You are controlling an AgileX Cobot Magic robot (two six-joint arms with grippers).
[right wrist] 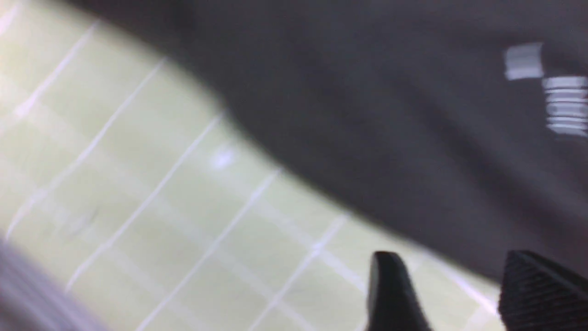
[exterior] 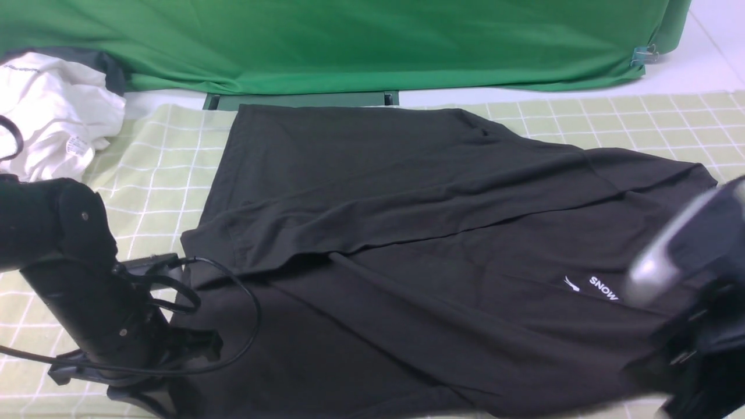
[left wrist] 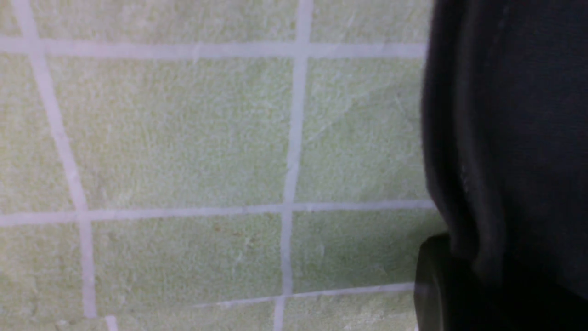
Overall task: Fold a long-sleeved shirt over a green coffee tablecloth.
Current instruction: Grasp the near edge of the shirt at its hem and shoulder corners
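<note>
The long-sleeved shirt is dark charcoal and lies spread over the green coffee tablecloth, its far half folded toward me and white "SNOW" lettering near the right. My left gripper sits at the shirt's near left edge. In the left wrist view, dark shirt fabric runs down into the shut jaws beside one black finger, above the gridded cloth. My right arm is blurred at the shirt's right end. My right gripper is open over the tablecloth at the shirt's edge, nothing between its fingers.
A crumpled white garment lies at the far left corner. Plain bright green fabric hangs across the back, held by a clip. A black cable loops from my left arm over the shirt's left part.
</note>
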